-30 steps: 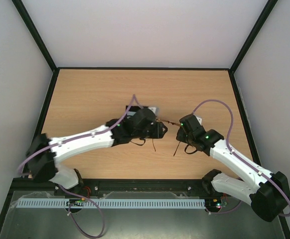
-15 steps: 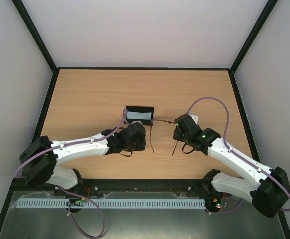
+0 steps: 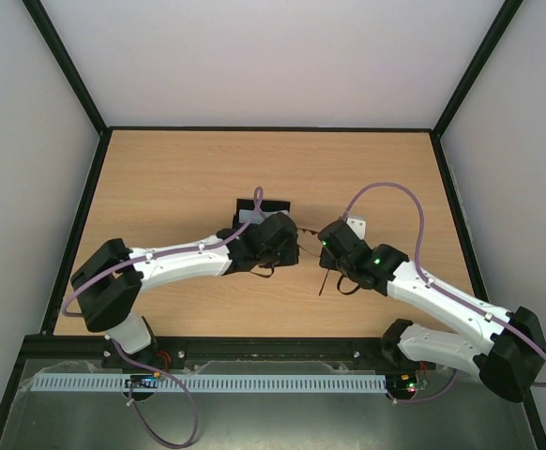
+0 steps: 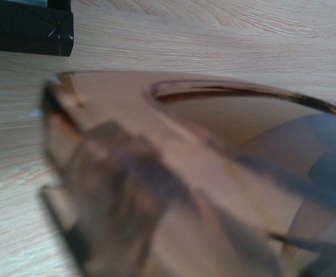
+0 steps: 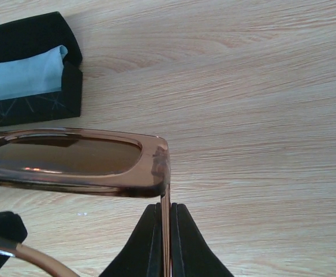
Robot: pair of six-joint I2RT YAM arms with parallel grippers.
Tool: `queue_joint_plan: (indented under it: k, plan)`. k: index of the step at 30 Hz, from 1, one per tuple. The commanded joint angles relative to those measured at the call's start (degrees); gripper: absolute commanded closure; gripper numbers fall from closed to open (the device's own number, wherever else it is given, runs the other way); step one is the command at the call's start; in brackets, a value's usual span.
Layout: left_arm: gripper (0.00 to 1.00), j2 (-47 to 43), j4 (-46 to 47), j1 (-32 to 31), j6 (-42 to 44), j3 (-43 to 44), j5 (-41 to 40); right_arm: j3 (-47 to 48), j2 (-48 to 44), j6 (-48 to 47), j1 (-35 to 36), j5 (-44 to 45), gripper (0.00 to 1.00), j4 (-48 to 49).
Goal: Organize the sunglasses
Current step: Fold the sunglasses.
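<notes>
The sunglasses (image 5: 70,158) have a reddish-brown frame and hang above the table between my two grippers (image 3: 307,241). My right gripper (image 5: 165,205) is shut on one slim temple arm just behind the hinge. The other temple arm (image 3: 323,279) is folded inward toward my right gripper. My left gripper (image 3: 282,244) sits at the glasses' left end. In the left wrist view a blurred brown lens (image 4: 174,184) fills the picture, so I cannot make out how the left jaws stand.
A black oblong case (image 5: 32,104) lies open on the wooden table (image 3: 160,178) just behind the glasses, with a light blue cloth (image 5: 21,75) inside. From above, my left arm covers most of the case (image 3: 251,207).
My left gripper drew back toward me half a second ago and has now returned to the glasses' left end, hiding the case. My right gripper has carried the glasses slightly left.
</notes>
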Motion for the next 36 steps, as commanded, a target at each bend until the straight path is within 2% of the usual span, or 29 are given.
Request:
queue_joint_plan:
  k: [1,7,12,14,19,21,23,27,31,36]
  plan:
    - [0.88,3.32,0.58,0.99,1.08,3.11,-0.14,1.01,-0.06,1.92,1.83,1.75,0.99,-3.02]
    - [0.87,3.72,0.12,0.84,1.75,4.54,1.78,0.4,-0.52,1.93,2.25,2.77,0.99,-3.76]
    - [0.65,-3.64,-5.35,-2.5,3.25,1.63,2.57,1.86,-0.53,-0.14,2.28,5.45,0.99,-5.49]
    - [0.57,-8.91,-7.82,-3.63,3.31,-1.38,2.81,3.27,-0.02,-1.21,2.18,5.49,0.99,-6.09]
    - [0.51,-24.94,-14.34,-5.32,0.94,-8.94,1.66,6.06,0.7,-4.12,2.18,3.56,0.99,-7.89]
    - [0.41,-32.47,-16.4,-5.26,-0.3,-11.4,1.78,7.21,0.61,-7.33,2.19,-0.09,0.99,-7.66]
    - [0.27,-39.09,-17.91,-5.03,-0.91,-12.48,2.36,8.14,0.93,-10.48,2.19,-4.5,0.99,-8.32]
    - [0.02,-47.87,-19.73,-1.3,-0.17,-13.15,9.96,7.32,0.31,-16.8,2.38,-18.17,0.99,-7.76]
    - [0.01,-51.96,-19.0,4.49,0.88,-17.24,25.08,7.38,-1.44,-20.49,5.11,-24.49,0.99,-8.57]
    - [0.01,-55.47,-15.76,7.57,-1.78,-23.1,39.59,10.43,-3.42,-21.48,11.63,-26.37,0.99,-11.52]
